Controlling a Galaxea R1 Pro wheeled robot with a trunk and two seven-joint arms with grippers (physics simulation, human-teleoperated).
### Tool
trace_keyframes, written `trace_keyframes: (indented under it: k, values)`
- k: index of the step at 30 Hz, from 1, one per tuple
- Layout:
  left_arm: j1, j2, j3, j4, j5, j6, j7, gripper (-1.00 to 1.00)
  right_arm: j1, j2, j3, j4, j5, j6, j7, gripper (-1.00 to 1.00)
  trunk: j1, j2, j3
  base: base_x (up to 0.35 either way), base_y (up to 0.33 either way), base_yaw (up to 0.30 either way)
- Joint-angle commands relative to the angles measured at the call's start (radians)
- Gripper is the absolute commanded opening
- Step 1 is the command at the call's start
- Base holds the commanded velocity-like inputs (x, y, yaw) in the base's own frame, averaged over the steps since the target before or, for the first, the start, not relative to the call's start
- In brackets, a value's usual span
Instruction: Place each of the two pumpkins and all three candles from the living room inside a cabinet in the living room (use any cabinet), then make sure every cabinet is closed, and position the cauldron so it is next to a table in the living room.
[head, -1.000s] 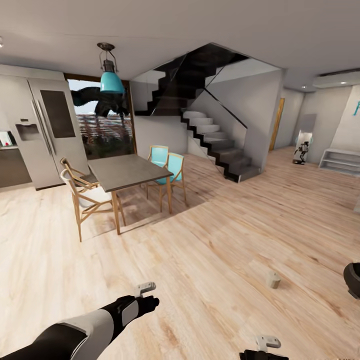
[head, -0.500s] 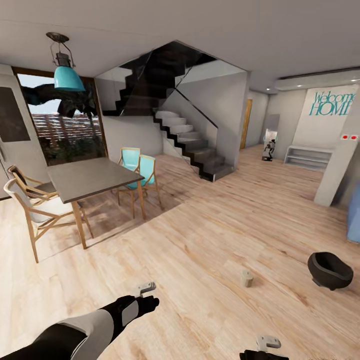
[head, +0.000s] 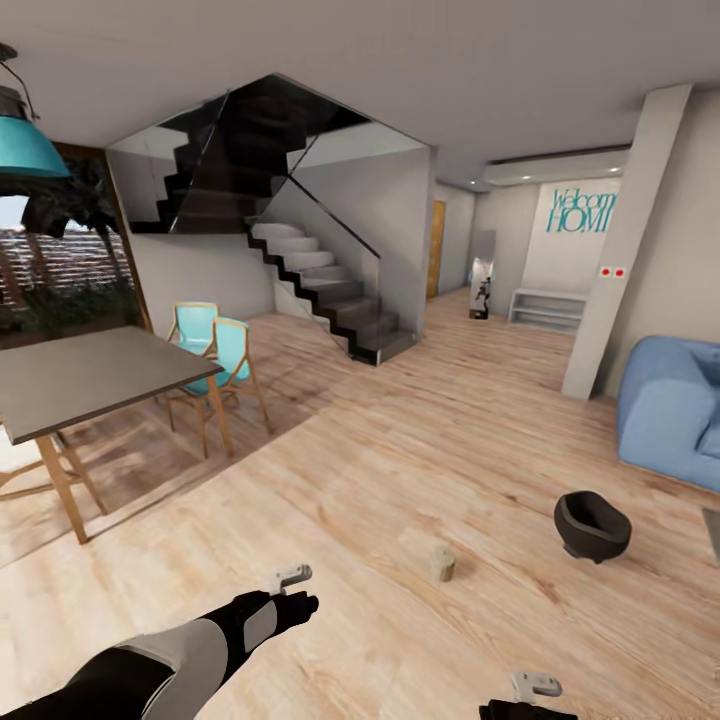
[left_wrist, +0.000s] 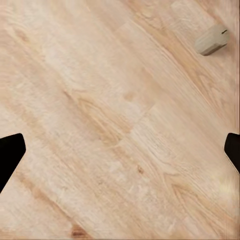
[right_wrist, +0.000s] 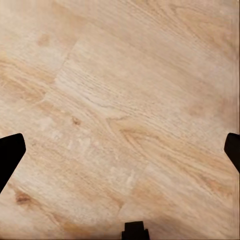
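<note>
Light wood plank floor (head: 420, 470), open-plan room, both arms low and empty.

Left gripper (left_wrist: 120, 150) and right gripper (right_wrist: 120, 150) hang over bare planks, fingers spread wide, nothing between them. One candle (head: 442, 564) stands upright on the floor ahead; it also shows at the left wrist frame's edge. Cauldron (head: 592, 525) sits on the floor right of the candle, well apart from it, near the blue sofa (head: 672, 410). Farther left: dark dining table (head: 90, 372), turquoise chairs (head: 225, 350). Beyond: black staircase (head: 320, 285), white pillar (head: 620, 250).
</note>
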Motion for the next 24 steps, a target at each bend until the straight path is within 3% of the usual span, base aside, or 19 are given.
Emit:
trace_keyframes:
  k: [1, 14, 24]
  values:
    - [-0.001, 0.000, -0.008, 0.002, 0.010, 0.001, 0.001, 1.00, -0.001, 0.000, 0.008, 0.002, -0.010, 0.001, 0.005, 1.00, 0.001, -0.001, -0.001, 0.258, -0.190, -0.296]
    - [-0.001, 0.000, -0.008, 0.002, 0.010, 0.001, 0.001, 1.00, -0.001, 0.000, 0.008, 0.002, -0.010, 0.001, 0.003, 1.00, 0.001, -0.001, -0.001, 0.290, -0.115, -0.262]
    - [-0.001, 0.000, -0.008, 0.002, 0.010, 0.001, 0.001, 1.00, -0.001, 0.002, 0.008, 0.003, -0.008, 0.001, -0.002, 1.00, 0.001, -0.001, -0.001, 0.333, 0.005, -0.032]
